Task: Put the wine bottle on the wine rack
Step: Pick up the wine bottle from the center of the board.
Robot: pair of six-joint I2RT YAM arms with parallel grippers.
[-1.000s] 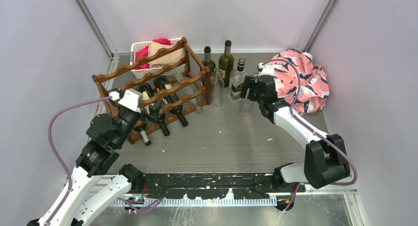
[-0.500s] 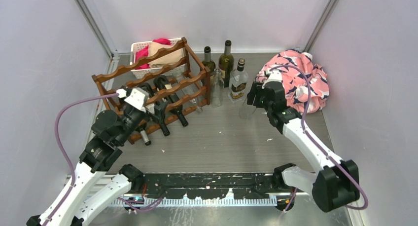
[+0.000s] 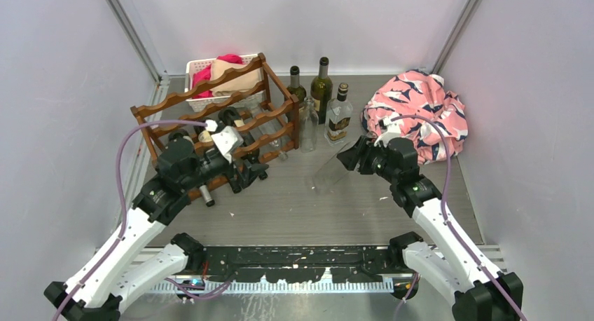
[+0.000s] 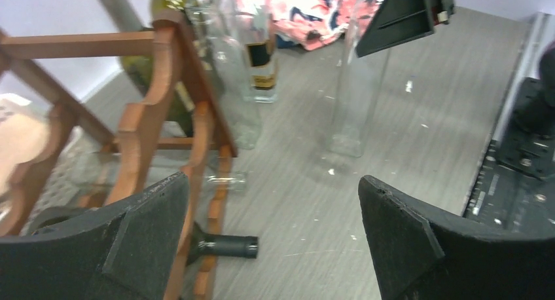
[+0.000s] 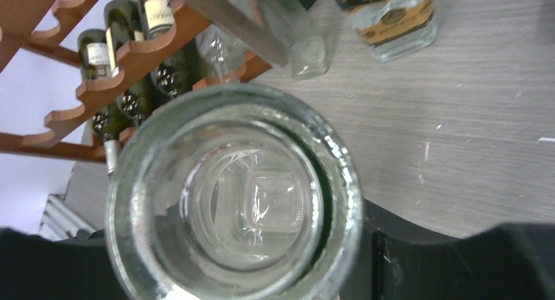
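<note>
My right gripper [image 3: 355, 159] is shut on the upper body of a clear glass wine bottle [image 3: 327, 173]. The bottle hangs tilted over the middle of the table, base down and to the left. Its open mouth [image 5: 232, 195] fills the right wrist view; the left wrist view shows its body [image 4: 357, 97]. The dark reddish-brown wine rack [image 3: 210, 121] stands at the back left with dark bottles [image 3: 231, 156] lying in its bottom tier. My left gripper [image 3: 245, 163] is open and empty at the rack's front right corner, its fingers [image 4: 131, 247] wide apart.
Two green bottles [image 3: 321, 83], a labelled clear bottle [image 3: 339, 116] and a slim clear bottle [image 3: 308, 125] stand upright right of the rack. A white basket [image 3: 197, 70] with cloths sits behind it. A pink patterned cloth [image 3: 420, 111] lies at the back right.
The right arm pulled the clear bottle away from the standing bottles toward the table's middle and tilted it. The left arm swung right along the rack's front, jaws spreading slightly wider.
</note>
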